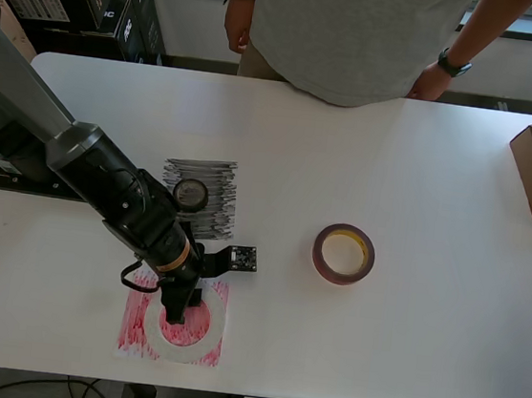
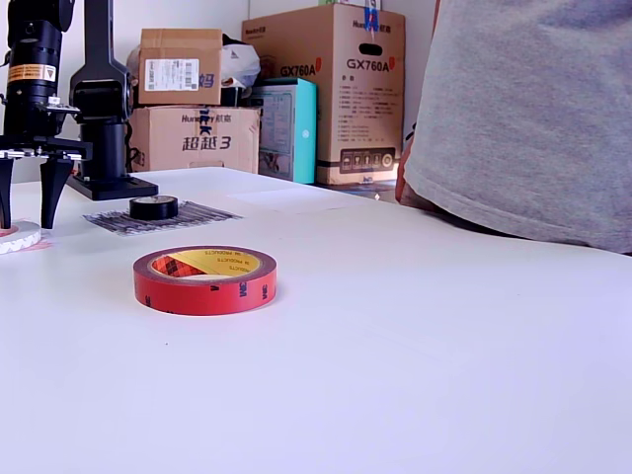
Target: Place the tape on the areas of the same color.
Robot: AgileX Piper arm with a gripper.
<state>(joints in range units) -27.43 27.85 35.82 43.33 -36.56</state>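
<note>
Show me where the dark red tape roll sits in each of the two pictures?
Overhead view: the dark red tape roll lies flat on the bare table, right of centre, apart from every patch.
Exterior view: the same roll sits in the foreground, left of centre.
Shared landmark: the small black tape roll on the black scribbled patch, left of the red roll overhead, behind and left of it in the exterior view.

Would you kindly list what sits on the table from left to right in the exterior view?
White tape roll under the open gripper → black tape roll on the black patch → red tape roll on bare table.
</note>
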